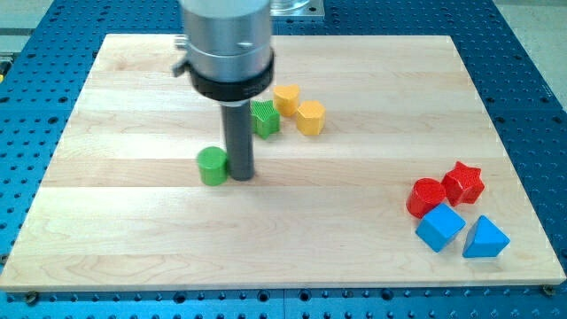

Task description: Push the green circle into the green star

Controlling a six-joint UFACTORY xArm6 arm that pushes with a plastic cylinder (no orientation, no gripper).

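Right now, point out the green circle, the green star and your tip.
green circle [212, 166], camera view, top face.
green star [267, 117], camera view, visible right part.
my tip [242, 176], camera view, rod's lower end, touching the circle's right side.

My rod hides the left part of the green star [267, 118]; the arm above it runs off the view's top.

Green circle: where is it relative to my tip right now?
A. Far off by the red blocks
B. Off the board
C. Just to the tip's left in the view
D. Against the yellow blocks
C: the green circle sits right beside my tip, on its left in the view.
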